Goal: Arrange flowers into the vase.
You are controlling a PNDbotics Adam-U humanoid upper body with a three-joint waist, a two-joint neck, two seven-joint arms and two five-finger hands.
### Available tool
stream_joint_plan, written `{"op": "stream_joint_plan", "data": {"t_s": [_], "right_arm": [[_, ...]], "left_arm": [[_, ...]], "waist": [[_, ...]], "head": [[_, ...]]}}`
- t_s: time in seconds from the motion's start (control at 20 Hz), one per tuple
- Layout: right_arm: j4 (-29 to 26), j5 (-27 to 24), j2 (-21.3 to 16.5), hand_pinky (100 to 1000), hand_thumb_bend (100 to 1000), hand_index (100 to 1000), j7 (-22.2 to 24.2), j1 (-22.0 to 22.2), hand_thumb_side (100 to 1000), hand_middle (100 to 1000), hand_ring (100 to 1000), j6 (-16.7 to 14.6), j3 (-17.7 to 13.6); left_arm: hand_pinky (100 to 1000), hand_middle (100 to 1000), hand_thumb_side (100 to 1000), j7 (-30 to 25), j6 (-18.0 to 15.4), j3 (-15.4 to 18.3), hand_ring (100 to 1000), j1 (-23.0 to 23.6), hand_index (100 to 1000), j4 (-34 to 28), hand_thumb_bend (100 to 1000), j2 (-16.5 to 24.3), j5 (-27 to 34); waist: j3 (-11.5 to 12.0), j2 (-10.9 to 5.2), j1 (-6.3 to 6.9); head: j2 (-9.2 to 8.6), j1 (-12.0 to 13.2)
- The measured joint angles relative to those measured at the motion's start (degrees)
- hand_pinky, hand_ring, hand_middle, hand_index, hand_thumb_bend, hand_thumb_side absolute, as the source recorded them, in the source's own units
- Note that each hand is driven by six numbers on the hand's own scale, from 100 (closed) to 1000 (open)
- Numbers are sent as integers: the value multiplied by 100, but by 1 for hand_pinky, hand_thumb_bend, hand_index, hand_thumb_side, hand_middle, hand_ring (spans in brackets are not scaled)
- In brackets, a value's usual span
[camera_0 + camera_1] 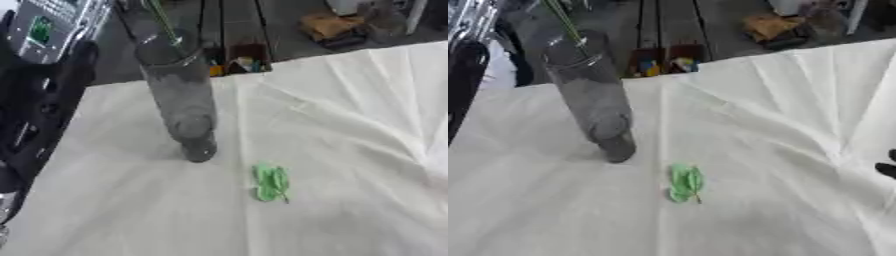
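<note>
Tall glass vase with one green stem stands on the counter, leaf sprig beside it, can't tell either hand's fingers, and a careless reach could topple it.

The robot's left arm is black and bulky, built of rounded, glossy segments, with a paler silver-grey part near its lower end at the picture's edge. Of the right hand only small black rounded tips show at the right edge.
</note>
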Motion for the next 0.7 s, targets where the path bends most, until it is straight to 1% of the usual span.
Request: {"op": "stream_joint_plan", "data": {"t_s": [0.4,0.7], "right_arm": [[0,2,46,748,100,672,11,-4,1000,580,808,62,0],[0,2,48,750,100,675,20,-6,1000,578,809,88,0]], "left_arm": [[100,100,884,-15,15,-73,100,24,100,-34,100,0,-33],[100,100,884,-98,90,-173,100,63,100,-33,100,-1,-116]], "waist": [[-2,22,-2],[-7,26,-4]], "head": [[-27,-14],[-27,-16]]}}
